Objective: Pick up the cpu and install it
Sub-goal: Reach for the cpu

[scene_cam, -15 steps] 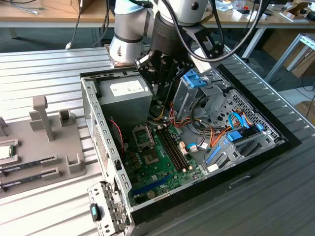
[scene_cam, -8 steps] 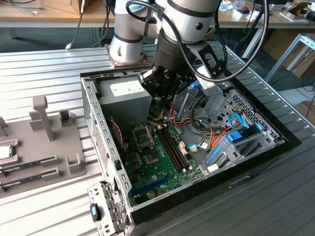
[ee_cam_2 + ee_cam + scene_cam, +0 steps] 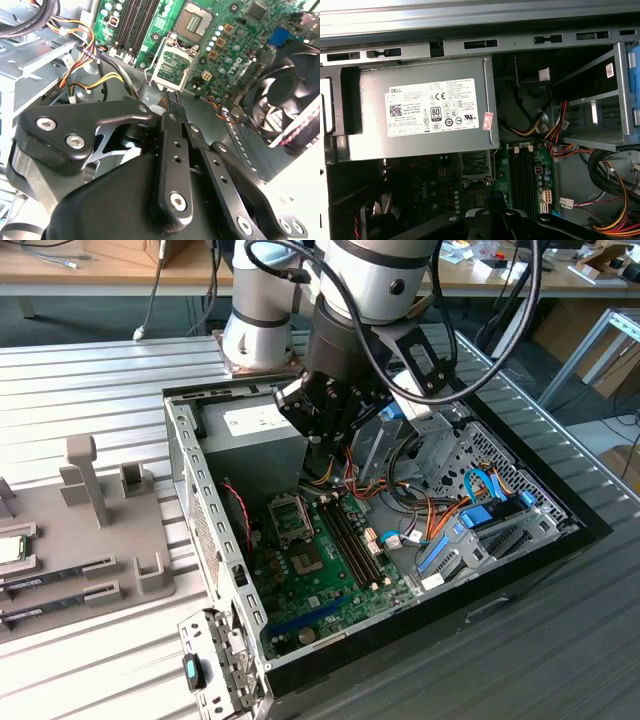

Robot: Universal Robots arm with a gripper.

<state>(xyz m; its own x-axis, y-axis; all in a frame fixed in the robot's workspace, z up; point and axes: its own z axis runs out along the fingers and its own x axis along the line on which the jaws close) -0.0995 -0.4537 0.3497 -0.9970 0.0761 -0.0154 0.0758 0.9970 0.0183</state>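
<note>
Sitting on the grey holder point(image 3: 60, 530) at the exterior view's left is the cpu point(image 3: 10, 548), silvery top up, just beside the two memory sticks point(image 3: 60, 570) parked on the same holder. It's not been picked up yet, and nothing is touching it. The holder rests on the ribbed bench point(image 3: 100, 370), with the open computer case point(image 3: 190, 470) next to it.

The claw point(image 3: 322, 462) is well apart from the chip, at the case beside the power supply point(image 3: 420, 110). In the second wrist view the claw point(image 3: 175, 100) looks pinched closed with nothing in it, its tip hanging near the metal socket frame point(image 3: 172, 65) on the motherboard point(image 3: 330, 590). Whether the frame is actually touched can't be made out.

So the step in hand is judged to be something at the socket end, not the pick itself; the task looks barely started. For the pick, the claw would need to be opened and brought across to the holder, then lined up squarely, since a thin flat chip gives little to grab and a skewed grip could be trouble at the socket.
</note>
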